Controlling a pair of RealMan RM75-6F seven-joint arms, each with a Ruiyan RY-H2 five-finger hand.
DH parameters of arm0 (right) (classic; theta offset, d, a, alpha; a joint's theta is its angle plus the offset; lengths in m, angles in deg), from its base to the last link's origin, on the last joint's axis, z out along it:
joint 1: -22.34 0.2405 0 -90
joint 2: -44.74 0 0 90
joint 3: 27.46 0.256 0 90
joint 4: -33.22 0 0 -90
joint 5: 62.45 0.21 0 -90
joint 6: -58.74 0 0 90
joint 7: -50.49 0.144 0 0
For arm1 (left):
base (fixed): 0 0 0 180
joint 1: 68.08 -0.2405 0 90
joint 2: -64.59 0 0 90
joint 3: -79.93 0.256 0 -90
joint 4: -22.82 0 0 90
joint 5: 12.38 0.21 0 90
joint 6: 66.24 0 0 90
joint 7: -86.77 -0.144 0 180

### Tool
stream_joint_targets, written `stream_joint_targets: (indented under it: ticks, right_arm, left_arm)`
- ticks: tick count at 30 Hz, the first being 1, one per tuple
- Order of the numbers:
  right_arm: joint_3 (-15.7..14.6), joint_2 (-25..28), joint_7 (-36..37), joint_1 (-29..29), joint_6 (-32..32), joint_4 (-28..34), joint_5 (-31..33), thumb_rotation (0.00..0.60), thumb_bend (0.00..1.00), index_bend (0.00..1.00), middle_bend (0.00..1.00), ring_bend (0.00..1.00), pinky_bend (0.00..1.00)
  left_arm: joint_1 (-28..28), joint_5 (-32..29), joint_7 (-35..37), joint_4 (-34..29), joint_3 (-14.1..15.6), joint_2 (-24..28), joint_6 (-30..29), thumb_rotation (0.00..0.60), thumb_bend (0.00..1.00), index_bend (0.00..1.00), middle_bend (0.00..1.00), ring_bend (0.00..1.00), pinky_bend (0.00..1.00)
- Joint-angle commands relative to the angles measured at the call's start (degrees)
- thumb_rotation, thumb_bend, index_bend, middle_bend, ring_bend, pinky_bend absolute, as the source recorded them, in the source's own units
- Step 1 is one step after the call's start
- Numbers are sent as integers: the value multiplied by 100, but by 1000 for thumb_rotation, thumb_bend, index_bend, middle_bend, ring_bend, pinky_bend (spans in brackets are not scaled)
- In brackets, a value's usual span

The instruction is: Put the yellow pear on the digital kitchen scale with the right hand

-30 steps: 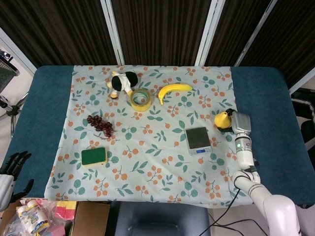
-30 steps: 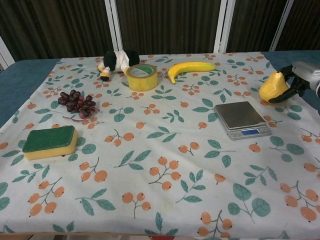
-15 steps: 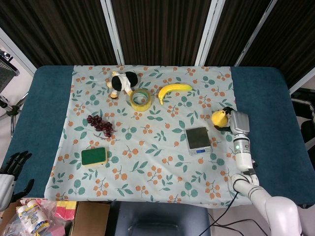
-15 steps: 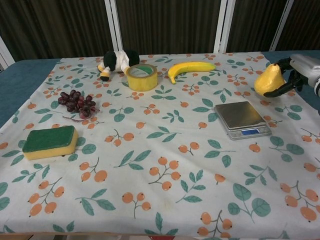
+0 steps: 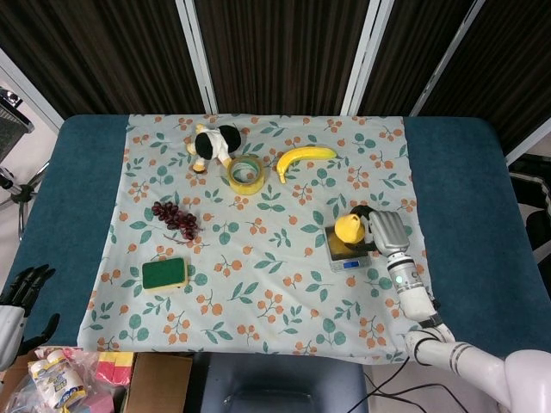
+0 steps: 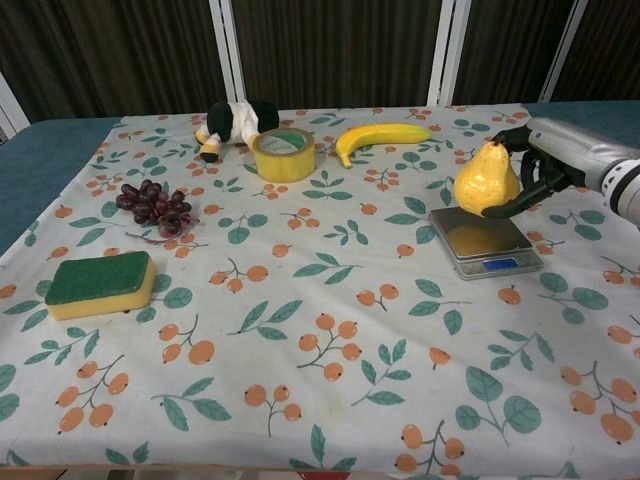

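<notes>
My right hand (image 6: 545, 165) (image 5: 379, 230) grips the yellow pear (image 6: 486, 181) (image 5: 347, 230) from its right side, stem up. The pear hangs in the air just above the back part of the digital kitchen scale (image 6: 484, 240) (image 5: 348, 252), not touching its steel plate. The scale lies flat on the flowered cloth at the right of the table, its blue display toward the front edge. My left hand (image 5: 19, 291) hangs off the table's left front corner in the head view, fingers apart and holding nothing.
A banana (image 6: 380, 137) lies behind the scale. Further left are a roll of yellow tape (image 6: 284, 153), a black-and-white plush toy (image 6: 232, 122), dark grapes (image 6: 155, 207) and a green-and-yellow sponge (image 6: 99, 283). A box (image 5: 159, 381) and bags sit below the table's front left.
My right hand has lifted the pear from the cloth at the right edge and carried it leftward until it hovers over the scale. The left hand has stayed where it was.
</notes>
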Motion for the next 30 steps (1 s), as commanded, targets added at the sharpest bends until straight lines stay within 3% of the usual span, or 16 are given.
stream_joint_targets:
  ticks: [1, 9, 17, 22, 30]
  right_arm:
    - [-154, 181, -513, -104, 26, 361, 38, 600, 425, 780, 627, 673, 759]
    - [-169, 177, -948, -101, -87, 479, 252, 600, 424, 720, 615, 615, 736]
    - [-221, 425, -1265, -86, -464, 808, 568, 600, 394, 407, 350, 274, 441]
    - [-258, 556, -1383, -130, -402, 1039, 590, 600, 351, 272, 224, 108, 251]
    - [-353, 834, -1193, -269, -187, 1444, 355, 600, 296, 100, 115, 5, 134]
  left_arm:
    - [1, -1, 11, -1, -1, 4, 1, 600, 385, 125, 95, 78, 339]
    - [0, -12, 35, 11, -3, 5, 1, 600, 385, 125, 95, 78, 339]
    - [8, -10, 38, 14, -1, 9, 13, 600, 385, 125, 95, 78, 339]
    - [14, -15, 27, 5, 0, 10, 28, 600, 385, 125, 95, 78, 339]
    - [13, -10, 14, 5, 2, 7, 24, 600, 384, 126, 95, 78, 339]
